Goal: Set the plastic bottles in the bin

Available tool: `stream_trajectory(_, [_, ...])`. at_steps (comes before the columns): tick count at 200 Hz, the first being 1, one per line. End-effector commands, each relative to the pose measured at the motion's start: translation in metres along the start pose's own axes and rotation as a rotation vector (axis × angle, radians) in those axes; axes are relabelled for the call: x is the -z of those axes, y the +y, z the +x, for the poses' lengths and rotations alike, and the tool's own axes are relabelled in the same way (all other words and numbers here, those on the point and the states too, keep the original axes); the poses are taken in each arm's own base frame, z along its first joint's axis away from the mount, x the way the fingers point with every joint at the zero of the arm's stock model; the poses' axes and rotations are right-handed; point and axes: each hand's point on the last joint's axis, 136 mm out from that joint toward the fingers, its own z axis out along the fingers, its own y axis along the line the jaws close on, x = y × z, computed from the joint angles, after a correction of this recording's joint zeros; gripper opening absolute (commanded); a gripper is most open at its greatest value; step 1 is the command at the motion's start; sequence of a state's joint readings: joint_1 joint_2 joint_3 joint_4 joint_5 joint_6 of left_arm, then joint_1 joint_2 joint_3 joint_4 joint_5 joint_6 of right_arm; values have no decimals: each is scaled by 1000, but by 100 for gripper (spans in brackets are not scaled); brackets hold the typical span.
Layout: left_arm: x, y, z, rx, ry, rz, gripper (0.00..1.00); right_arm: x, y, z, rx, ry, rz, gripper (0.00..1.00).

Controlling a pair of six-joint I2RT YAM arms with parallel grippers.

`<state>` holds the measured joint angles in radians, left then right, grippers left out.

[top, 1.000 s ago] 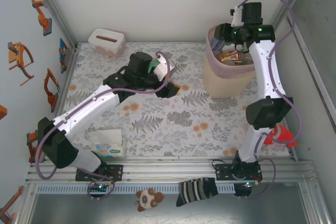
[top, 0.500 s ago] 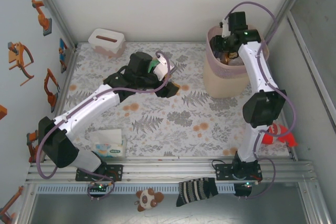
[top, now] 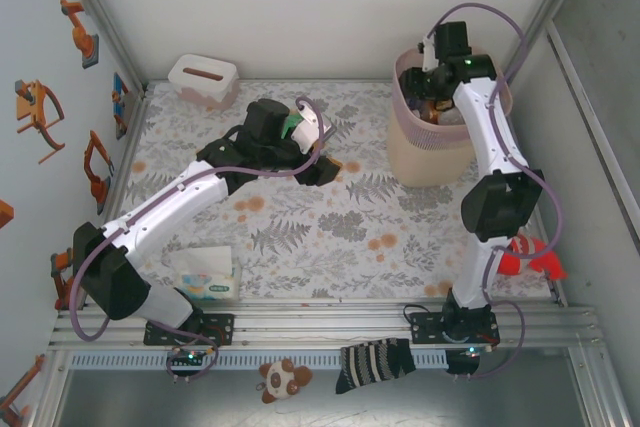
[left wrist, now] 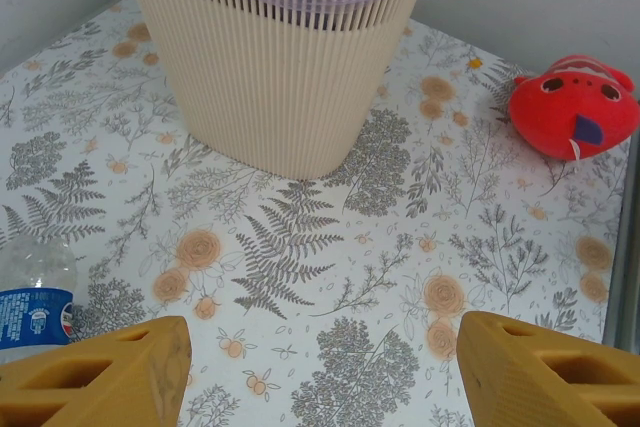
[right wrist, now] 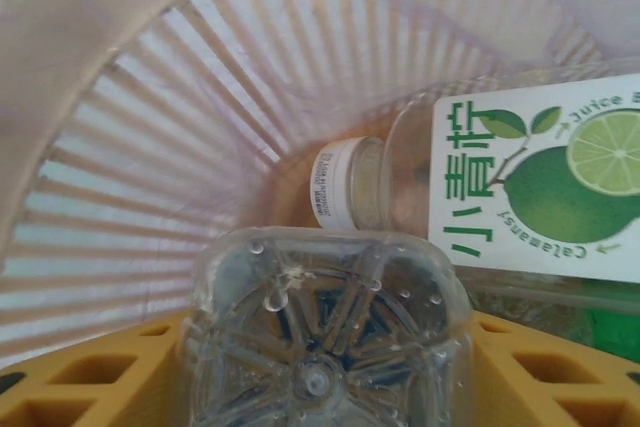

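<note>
We reach our right arm (top: 492,142) over the bin (top: 425,159), which stands at the far right of the flowery mat (top: 300,242). Our right claw (right wrist: 322,375) is down inside the bin. A clear bottle (right wrist: 320,317) sits between its two yellow fingers (right wrist: 90,382), with its round bottom facing the camera. The fingers are right beside the bottle on both sides. We cannot tell if the claw is squeezing it or has let go. Just past it a lime bottle (right wrist: 530,182) lies in the bin, its white cap (right wrist: 335,197) pointing at the ribbed wall. A pink liner (right wrist: 110,17) covers that wall.

Our left arm (top: 170,202) stretches across the middle of the mat. Our left claw (left wrist: 320,372) hangs over the mat, spread wide with nothing in it. The bin stands in front of it, near but not touching. A blue-label bottle (left wrist: 35,297) is on the mat, just beside the claw's left side. A red toy (left wrist: 572,107) sits on the mat to the right of the bin.

A white tissue box (top: 203,80) stands in the far left corner. A tissue pack (top: 205,277) lies near the base of our left arm.
</note>
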<state>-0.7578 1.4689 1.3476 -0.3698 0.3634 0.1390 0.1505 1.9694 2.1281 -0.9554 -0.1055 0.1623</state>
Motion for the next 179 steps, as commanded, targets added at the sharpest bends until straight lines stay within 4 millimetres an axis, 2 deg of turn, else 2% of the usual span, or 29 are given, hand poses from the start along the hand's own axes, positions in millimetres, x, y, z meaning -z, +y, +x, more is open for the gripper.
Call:
stream_trajectory(1, [1,1,-3,11,-18,5,70,37,2,-14,7,-50,15,68])
stream_trajectory(16, [1,0,-3,13,-19,7,70,58,4,-23,9,-97,18,72])
stream_trajectory(37, [2,0,-4,13,-23,9,70,75,5,-28,6,-134,21,74])
stream_trajectory(51, [1,0,-3,13,-22,11,70,81,9,-29,6,-145,3,65])
stream_trajectory(64, [1,-1,-3,15,-22,12,70,81,15,-30,10,-148,-32,50])
stream_trajectory(77, [2,-1,-4,13,-26,14,70,77,20,-32,9,-145,-67,35])
stream_trajectory(93, [3,-1,-4,14,-26,13,70,70,26,-34,6,-141,-102,25])
stream_trajectory(147, [7,-1,-3,13,-26,0,70,40,33,-42,-8,-111,-151,16])
stream_trajectory(160, [8,-1,-1,16,-21,-4,70,29,34,-34,-16,-70,-166,14])
stream_trajectory(179, [9,1,1,15,-17,-15,70,9,28,-7,-28,23,-146,11])
